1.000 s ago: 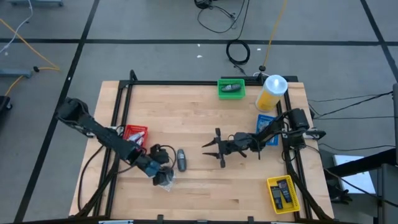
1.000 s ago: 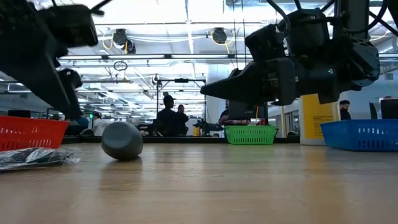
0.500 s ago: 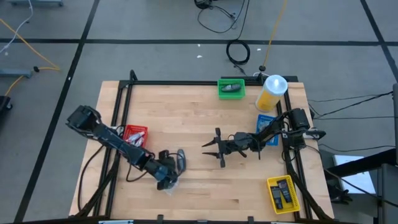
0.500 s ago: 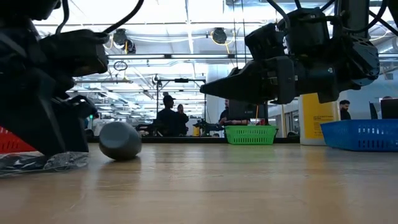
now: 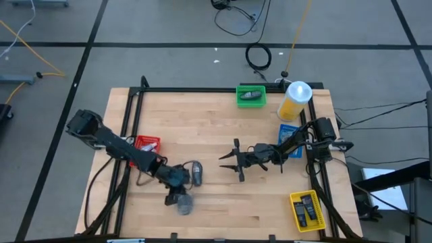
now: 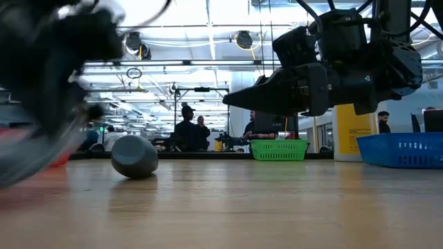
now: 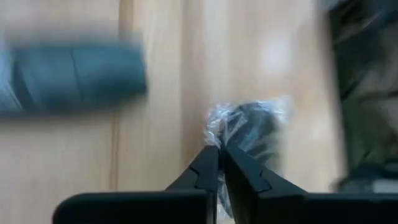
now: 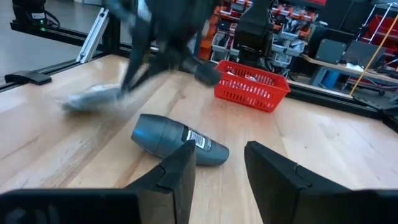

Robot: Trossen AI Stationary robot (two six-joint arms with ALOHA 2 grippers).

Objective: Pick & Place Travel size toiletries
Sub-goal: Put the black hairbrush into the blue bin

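A dark round packet in clear wrap [image 7: 250, 126] is at my left gripper's [image 7: 219, 154] shut fingertips, near the table's front left; in the high view the packet [image 5: 184, 206] shows just beyond the gripper [image 5: 179, 198]. A grey tube [image 5: 196, 173] lies on its side on the table beside them, and also shows in the right wrist view [image 8: 177, 142]. My right gripper [image 5: 226, 160] hangs open and empty above the table's middle, its fingers pointing toward the tube. The yellow basket [image 5: 307, 209] at the front right holds dark tubes. My left gripper pinches the clear wrap's edge [image 7: 214, 138] between its two shut fingers, beside the dark round packet. The fingers slant down toward the table's near edge. The picture is blurred, so I cannot tell whether the packet is clear of the table.
A red basket [image 5: 146, 145] stands behind the left arm. A green basket [image 5: 251, 96] with an item stands at the far edge, a tall yellow bottle [image 5: 295, 100] and a blue basket [image 5: 290, 138] at the right. Black rails frame the tabletop.
My left gripper has swung about over the packet at the front left and is moving fast now. The packet has shifted a little toward the table's near edge with it. The grey tube and my right arm have kept still.
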